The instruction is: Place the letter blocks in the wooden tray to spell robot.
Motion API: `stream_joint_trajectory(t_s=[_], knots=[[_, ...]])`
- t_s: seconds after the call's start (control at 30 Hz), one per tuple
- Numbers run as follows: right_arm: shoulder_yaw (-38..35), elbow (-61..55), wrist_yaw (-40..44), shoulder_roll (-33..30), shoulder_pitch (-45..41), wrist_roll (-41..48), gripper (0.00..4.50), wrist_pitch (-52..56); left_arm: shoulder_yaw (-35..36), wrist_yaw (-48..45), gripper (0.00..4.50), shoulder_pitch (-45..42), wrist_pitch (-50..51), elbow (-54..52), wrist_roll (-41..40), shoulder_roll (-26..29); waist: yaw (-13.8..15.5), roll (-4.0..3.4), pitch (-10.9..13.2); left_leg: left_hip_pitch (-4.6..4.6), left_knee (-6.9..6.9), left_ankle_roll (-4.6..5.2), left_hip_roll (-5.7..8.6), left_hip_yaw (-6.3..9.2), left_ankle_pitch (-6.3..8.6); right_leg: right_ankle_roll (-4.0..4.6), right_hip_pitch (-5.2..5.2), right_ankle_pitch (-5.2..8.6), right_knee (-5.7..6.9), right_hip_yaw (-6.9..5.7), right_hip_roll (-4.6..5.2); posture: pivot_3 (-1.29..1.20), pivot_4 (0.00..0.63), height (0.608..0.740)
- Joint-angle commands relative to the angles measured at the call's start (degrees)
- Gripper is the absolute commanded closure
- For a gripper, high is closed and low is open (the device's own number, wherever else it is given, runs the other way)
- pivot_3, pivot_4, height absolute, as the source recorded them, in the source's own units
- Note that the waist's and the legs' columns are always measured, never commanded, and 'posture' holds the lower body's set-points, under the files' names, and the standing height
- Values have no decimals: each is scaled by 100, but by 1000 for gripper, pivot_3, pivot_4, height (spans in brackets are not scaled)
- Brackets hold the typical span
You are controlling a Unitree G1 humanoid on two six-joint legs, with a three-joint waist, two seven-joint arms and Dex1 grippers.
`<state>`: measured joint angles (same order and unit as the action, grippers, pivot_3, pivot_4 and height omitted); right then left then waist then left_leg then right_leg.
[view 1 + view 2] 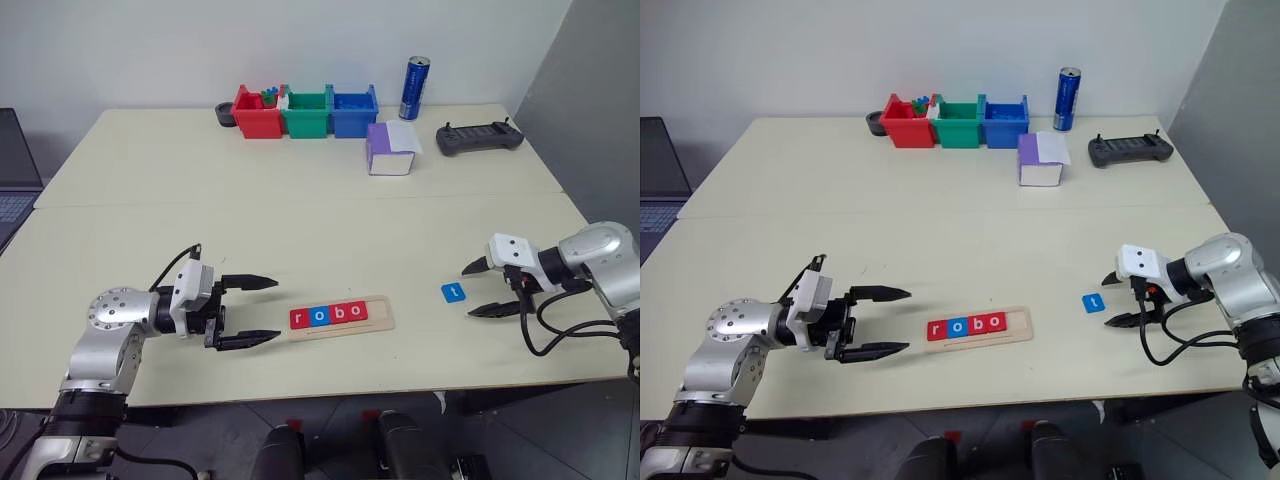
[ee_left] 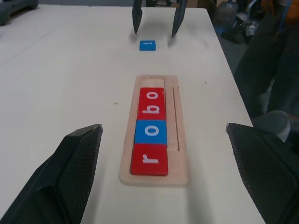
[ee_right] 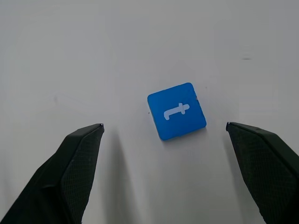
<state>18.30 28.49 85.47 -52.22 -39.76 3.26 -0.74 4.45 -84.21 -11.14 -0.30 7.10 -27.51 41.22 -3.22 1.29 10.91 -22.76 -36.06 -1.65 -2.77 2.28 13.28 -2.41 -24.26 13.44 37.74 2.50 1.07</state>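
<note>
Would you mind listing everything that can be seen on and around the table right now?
letter blocks in the wooden tray: four, red r, blue o, red b, red o; the last slot is free
t block: one, blue, flat on the table, right of the tray
bins: three, red, green, blue, in a row at the far edge
box: one, purple and white, right of the bins
can: one, blue, upright, far edge
controller: one, dark grey, far right
dark round object: one, left of the red bin
laptop: one, past the left edge
left gripper: open, left of the tray
right gripper: open, by the t block
</note>
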Motion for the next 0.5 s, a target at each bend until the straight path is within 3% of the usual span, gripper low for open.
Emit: stream_joint_trajectory(t_s=[0.03,0.5], knots=[[-21,412,201,133,-352,-182,36,-437,198,76,0,88,-100,-232,-63,78,13,-1,0,-2,1,0,0,1,0,2,-2,0,0,-1,0,0,150,740],[73,1777,533,536,-906,-562,36,-1267,243,375,0,115,334,-779,-194,208,30,-2,1,5,-1,0,1,1,0,4,1,-1,10,0,0,0,150,740]])
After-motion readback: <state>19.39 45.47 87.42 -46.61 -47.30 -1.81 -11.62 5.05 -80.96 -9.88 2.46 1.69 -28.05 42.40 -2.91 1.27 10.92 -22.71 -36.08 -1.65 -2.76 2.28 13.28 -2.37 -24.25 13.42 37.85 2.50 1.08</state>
